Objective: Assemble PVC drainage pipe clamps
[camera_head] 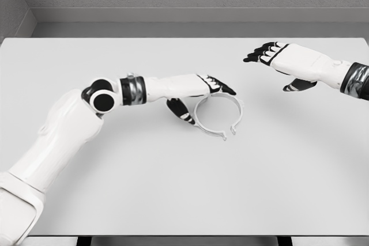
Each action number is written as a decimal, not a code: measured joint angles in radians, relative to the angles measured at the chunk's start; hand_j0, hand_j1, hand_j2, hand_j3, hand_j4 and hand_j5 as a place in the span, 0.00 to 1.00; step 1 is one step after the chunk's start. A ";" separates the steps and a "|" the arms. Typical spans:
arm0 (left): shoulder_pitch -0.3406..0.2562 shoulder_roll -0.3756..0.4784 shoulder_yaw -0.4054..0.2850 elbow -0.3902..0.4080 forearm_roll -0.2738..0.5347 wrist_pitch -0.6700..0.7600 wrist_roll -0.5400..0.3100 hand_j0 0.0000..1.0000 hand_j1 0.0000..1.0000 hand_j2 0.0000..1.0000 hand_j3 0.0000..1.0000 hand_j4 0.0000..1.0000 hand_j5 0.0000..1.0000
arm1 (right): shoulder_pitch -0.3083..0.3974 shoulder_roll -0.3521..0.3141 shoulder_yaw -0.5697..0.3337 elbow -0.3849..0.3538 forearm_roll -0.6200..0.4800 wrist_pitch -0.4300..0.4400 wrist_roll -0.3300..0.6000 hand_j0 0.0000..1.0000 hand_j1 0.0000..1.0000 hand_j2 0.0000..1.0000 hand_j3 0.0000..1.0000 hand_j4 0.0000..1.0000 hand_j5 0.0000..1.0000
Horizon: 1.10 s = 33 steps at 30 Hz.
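- We see one pipe clamp [218, 120], a thin white ring with an opening and two small tabs at its lower right, just below the middle of the frame on the white surface [173, 188].
- The left robot hand [199, 95] comes in from the lower left and is at the left rim of the clamp. Its fingers [222, 86] reach over the upper rim and its thumb [180, 110] is against the outer left side, but whether it grips the ring yet, and how firmly, we cannot tell.
- It is hard to say whether the clamp lies flat on the surface or is already tilted a little by the hand.
- The right robot hand [282, 61] hangs in the upper right of the frame, well apart from the clamp. Its fingers are relaxed and spread, and it holds nothing.
- We see no pipe, no second clamp half and no screw anywhere on the surface, so no joining is visible yet.
- In our judgement the task is in an early stage: the whole assembly is left to do. Probably the free right hand must come closer to help.
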 measured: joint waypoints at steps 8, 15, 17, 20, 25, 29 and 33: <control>0.000 -0.013 -0.031 0.003 -0.002 0.000 0.000 1.00 1.00 1.00 1.00 1.00 1.00 | 0.000 0.000 0.000 0.000 -0.001 0.000 0.000 1.00 1.00 1.00 1.00 1.00 1.00; 0.000 -0.031 -0.050 0.024 -0.008 0.000 0.000 1.00 1.00 1.00 1.00 1.00 1.00 | 0.000 0.000 -0.001 0.001 0.000 0.000 0.000 1.00 1.00 1.00 1.00 1.00 1.00; 0.000 -0.037 -0.052 0.029 -0.009 0.000 0.000 1.00 1.00 1.00 1.00 1.00 1.00 | -0.002 0.000 -0.001 0.001 -0.001 0.000 0.000 1.00 1.00 1.00 1.00 1.00 1.00; 0.000 -0.044 -0.055 0.034 -0.015 0.000 0.000 1.00 1.00 1.00 1.00 1.00 1.00 | -0.002 -0.001 -0.002 0.002 -0.001 0.000 0.000 1.00 1.00 1.00 1.00 1.00 1.00; -0.002 -0.054 -0.056 0.052 -0.023 0.000 0.000 1.00 1.00 1.00 1.00 1.00 1.00 | -0.002 -0.001 -0.003 0.002 -0.001 0.000 0.000 1.00 1.00 1.00 1.00 1.00 1.00; -0.003 -0.062 -0.056 0.062 -0.028 0.000 0.000 1.00 1.00 1.00 1.00 1.00 1.00 | -0.002 -0.001 -0.002 0.002 -0.001 0.000 0.000 1.00 1.00 1.00 1.00 1.00 1.00; -0.006 -0.075 -0.056 0.091 -0.035 0.000 0.000 1.00 1.00 1.00 1.00 1.00 1.00 | -0.002 -0.001 -0.002 0.002 -0.001 0.000 0.000 1.00 1.00 1.00 1.00 1.00 1.00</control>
